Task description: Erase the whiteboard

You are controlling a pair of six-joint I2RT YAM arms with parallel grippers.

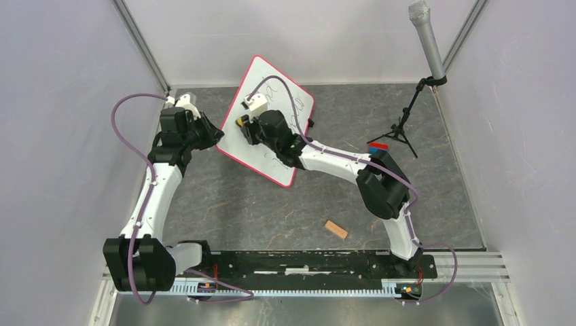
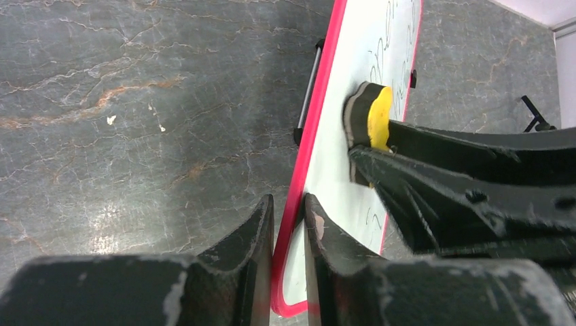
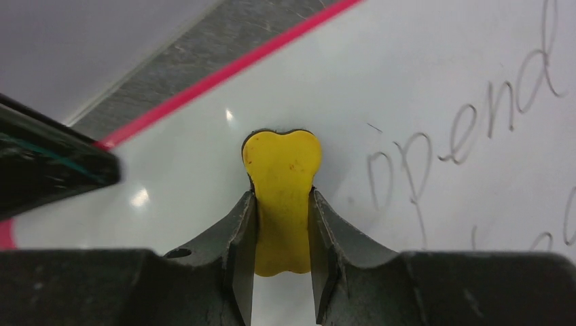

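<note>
Whiteboard (image 1: pixel 266 68), left of the microphone stand (image 1: pixel 407 122), looks stiff, light and slick (best held at 1 edge): left gripper (image 2: pixel 289 204) pinches its rim, right gripper (image 3: pixel 282 197) clamps a yellow eraser (image 3: pixel 282 159) against it.

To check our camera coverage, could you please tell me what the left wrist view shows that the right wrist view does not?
Left wrist only: the left gripper pinching the red rim of the whiteboard, a black clip on that edge, and the dark felt face of the eraser pressed to the board. Right wrist only: the yellow eraser seen from behind, and cursive handwriting large enough to read. Both: the whiteboard, eraser and handwriting.
</note>
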